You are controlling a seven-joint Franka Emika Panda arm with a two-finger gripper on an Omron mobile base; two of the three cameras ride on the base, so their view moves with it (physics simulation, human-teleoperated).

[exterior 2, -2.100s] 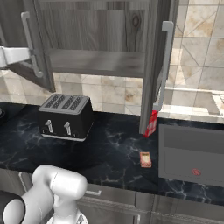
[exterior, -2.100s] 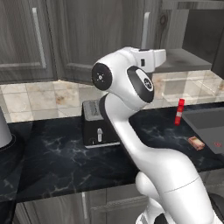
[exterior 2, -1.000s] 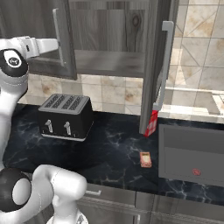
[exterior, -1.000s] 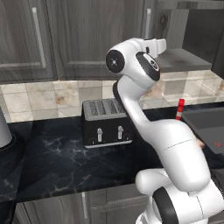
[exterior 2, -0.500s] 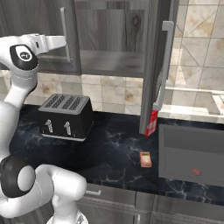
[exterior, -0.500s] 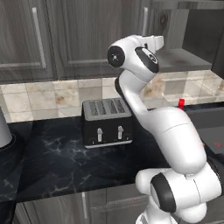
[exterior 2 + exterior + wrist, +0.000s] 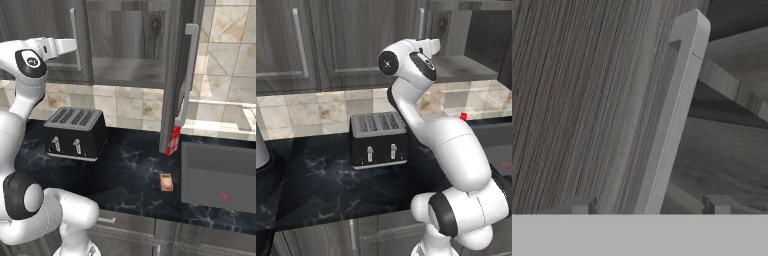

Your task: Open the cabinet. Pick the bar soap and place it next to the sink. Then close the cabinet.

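The cabinet's right door stands wide open. Its left door is nearly flush, and the pale shelf shows between them. My gripper is up at the left door's silver bar handle. In the hand view my gripper is open, one fingertip on each side of the bar, not pressing it. The gripper sits level with the handle. The bar soap lies on the black counter, just left of the sink.
A black toaster stands on the marbled counter under my arm, also seen as the toaster. A slim red-and-white bottle stands behind the open right door's lower edge. Closed dark wall cabinets run to the left.
The left door has swung further toward shut and my hand has followed its handle. My fingers have drawn in slightly around the bar. Soap, bottle and toaster are unmoved.
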